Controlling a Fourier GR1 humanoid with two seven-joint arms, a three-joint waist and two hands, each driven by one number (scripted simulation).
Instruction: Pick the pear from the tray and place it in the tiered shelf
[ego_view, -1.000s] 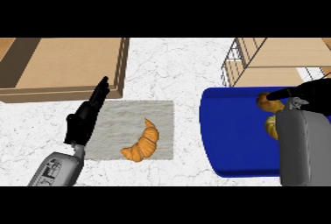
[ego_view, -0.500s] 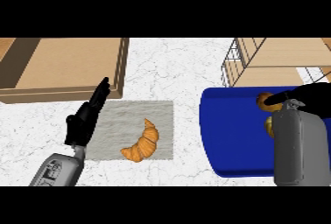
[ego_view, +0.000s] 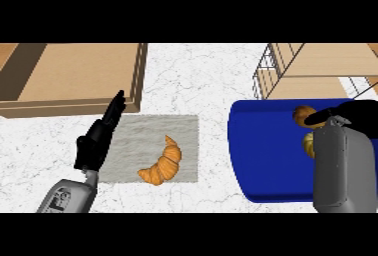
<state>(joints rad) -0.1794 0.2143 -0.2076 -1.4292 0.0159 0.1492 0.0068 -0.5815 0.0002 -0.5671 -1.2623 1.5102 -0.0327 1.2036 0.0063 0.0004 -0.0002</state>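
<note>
The brown pear (ego_view: 302, 114) lies near the far right of the blue tray (ego_view: 266, 150). My right hand (ego_view: 356, 112) hangs over it and a black part of the hand crosses it, so the pear shows as two patches. How the hand stands around the pear is hidden, and my grey forearm covers the tray's right side. The wire-and-wood tiered shelf (ego_view: 295, 75) stands just behind the tray at the top right. At the left, my left hand (ego_view: 98, 142) rests open, fingers straight and pointing away.
A croissant (ego_view: 164, 162) lies on a grey mat (ego_view: 151, 131) in the middle, with my left hand at its left edge. A shallow wooden box (ego_view: 66, 75) fills the top left. White marble counter (ego_view: 199, 80) shows between box and shelf.
My right hand has shifted slightly left and down over the pear. The pear and the croissant have not moved; my left hand has shifted slightly down.
</note>
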